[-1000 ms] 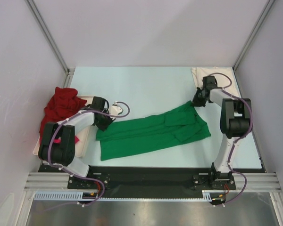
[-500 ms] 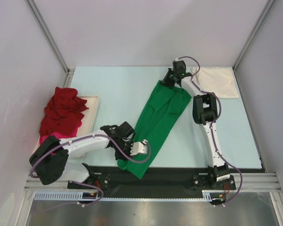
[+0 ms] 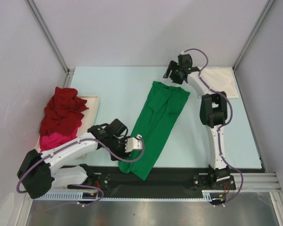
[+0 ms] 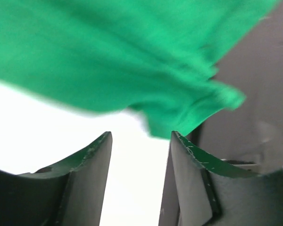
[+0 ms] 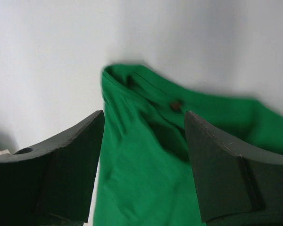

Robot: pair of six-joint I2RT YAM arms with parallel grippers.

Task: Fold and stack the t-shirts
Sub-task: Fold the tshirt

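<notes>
The green t-shirt (image 3: 158, 120) is lying stretched out as a long rumpled strip across the middle of the table (image 3: 108, 89), slanting from its collar at the far side down to a corner that is resting on the black strip (image 3: 179, 175) at the near edge. The left gripper (image 3: 131, 145) is sitting just beside the shirt's near left edge; in the left wrist view its jaws are standing spread with nothing between them, the green hem lying just ahead of the fingers (image 4: 92, 160). The right gripper (image 3: 171, 73) is hanging over the collar at the far end, jaws spread wide and gripping nothing. At the left, the dark red t-shirt (image 3: 61, 110) is sitting heaped over the magenta pink t-shirt (image 3: 54, 140) on the cream tray (image 3: 92, 107). The cream-white t-shirt (image 3: 221, 81) is lying flat in the far right corner
</notes>
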